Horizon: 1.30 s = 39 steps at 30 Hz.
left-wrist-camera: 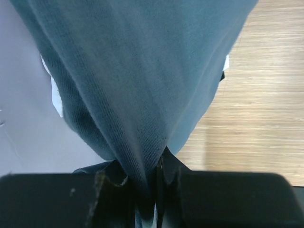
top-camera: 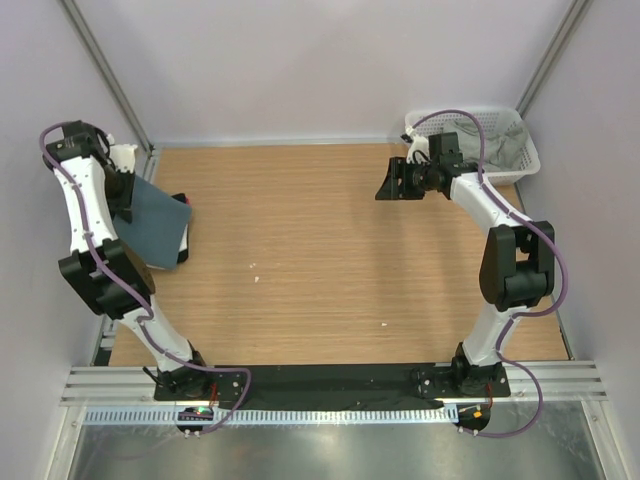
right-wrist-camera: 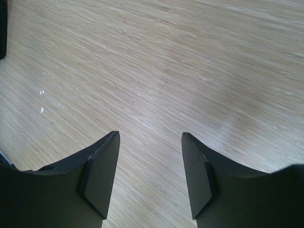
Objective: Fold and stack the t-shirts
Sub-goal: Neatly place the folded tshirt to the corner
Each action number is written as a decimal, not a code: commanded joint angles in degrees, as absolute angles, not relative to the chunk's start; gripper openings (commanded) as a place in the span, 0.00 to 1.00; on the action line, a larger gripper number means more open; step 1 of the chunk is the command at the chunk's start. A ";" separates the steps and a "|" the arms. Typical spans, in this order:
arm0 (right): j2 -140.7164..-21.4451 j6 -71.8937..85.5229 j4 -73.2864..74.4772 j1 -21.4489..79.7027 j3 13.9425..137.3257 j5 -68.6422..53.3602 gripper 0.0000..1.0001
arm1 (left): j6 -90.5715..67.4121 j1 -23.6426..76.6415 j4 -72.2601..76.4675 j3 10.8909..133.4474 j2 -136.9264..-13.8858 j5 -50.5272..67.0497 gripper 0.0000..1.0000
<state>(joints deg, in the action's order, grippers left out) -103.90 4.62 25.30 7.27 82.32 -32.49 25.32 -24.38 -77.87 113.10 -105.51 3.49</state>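
Tabletop: light wood-grain surface, mostly bare across the middle, with a few small pale specks.
Slate-blue t-shirt: at the far-left edge of the tabletop. It hangs in a slanted sheet from the left gripper, and its lower part lies over other cloth there. In the left wrist view it fills most of the frame.
Basket: white mesh, in the far-right corner.
Grey-green t-shirt: crumpled inside the basket.
Black cloth: an edge showing from under the slate-blue t-shirt.
White cloth: a sliver beside the black cloth, also under the blue.
Left gripper: fingers clenched on a bunched fold of the slate-blue t-shirt.
Right gripper: fingers spread apart, holding nothing, above bare tabletop just left of the basket.
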 commanded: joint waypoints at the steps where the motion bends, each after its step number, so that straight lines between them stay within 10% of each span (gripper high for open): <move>1: -101.34 3.78 23.29 6.94 81.92 -32.43 0.61 | 25.58 -25.66 -81.22 114.17 -106.78 0.53 0.00; 19: -100.72 4.22 22.59 7.03 80.59 -32.78 0.61 | 21.27 -26.10 -67.94 114.17 -112.23 -15.46 0.00; 24: -100.37 3.96 22.41 6.94 80.77 -32.87 0.61 | 19.08 -26.02 -65.31 114.61 -112.85 -18.28 0.46; 31: -99.85 3.96 22.32 7.03 79.98 -32.78 0.61 | 20.56 -18.30 -52.67 112.24 -102.40 -15.03 0.60; 35: -99.49 4.04 22.24 6.94 80.07 -32.08 0.61 | 21.09 -10.22 -47.38 112.41 -98.36 -14.59 0.74; 36: -99.32 3.96 22.24 6.94 80.07 -31.82 0.62 | 20.92 -9.15 -46.50 112.50 -97.91 -13.37 0.99; 39: -97.65 3.17 21.54 6.94 79.37 -28.84 0.68 | 18.20 -6.77 -44.48 111.54 -96.59 -9.33 1.00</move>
<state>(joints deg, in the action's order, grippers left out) -102.83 4.58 24.16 7.27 79.64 -31.55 19.86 -7.18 -50.24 111.81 -99.29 -12.86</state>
